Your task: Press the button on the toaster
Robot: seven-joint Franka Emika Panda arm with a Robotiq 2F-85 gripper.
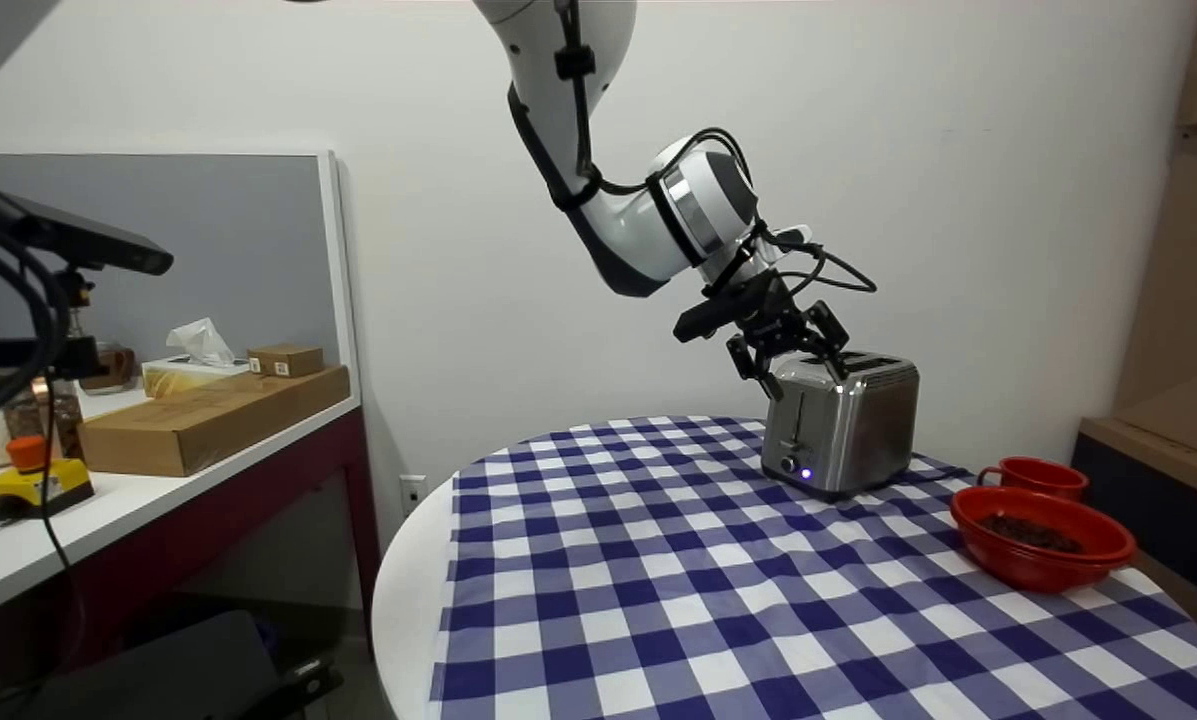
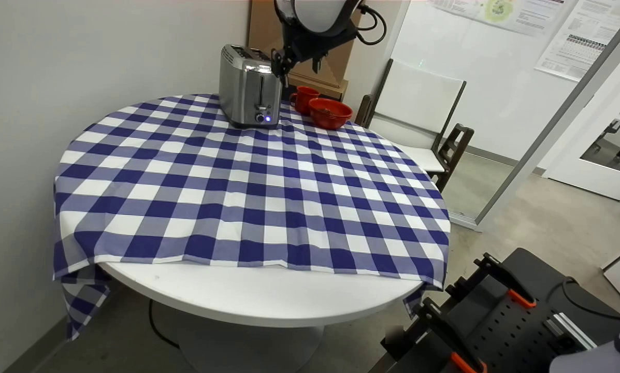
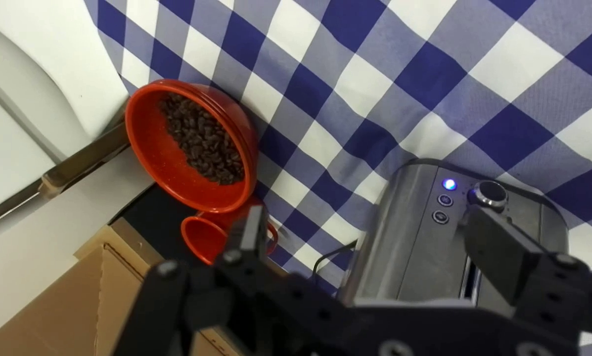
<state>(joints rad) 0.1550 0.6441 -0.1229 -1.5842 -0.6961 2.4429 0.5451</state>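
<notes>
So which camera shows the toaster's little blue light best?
The wrist view: the blue light looks biggest there, uncovered, beside the dark knob. Both exterior views show it only as a small glow low on the front of the toaster.

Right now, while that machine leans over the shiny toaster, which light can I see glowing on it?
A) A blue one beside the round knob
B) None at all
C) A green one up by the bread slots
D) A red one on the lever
A: in the wrist view, a blue light shines next to the round knob on the front of the toaster.
</notes>
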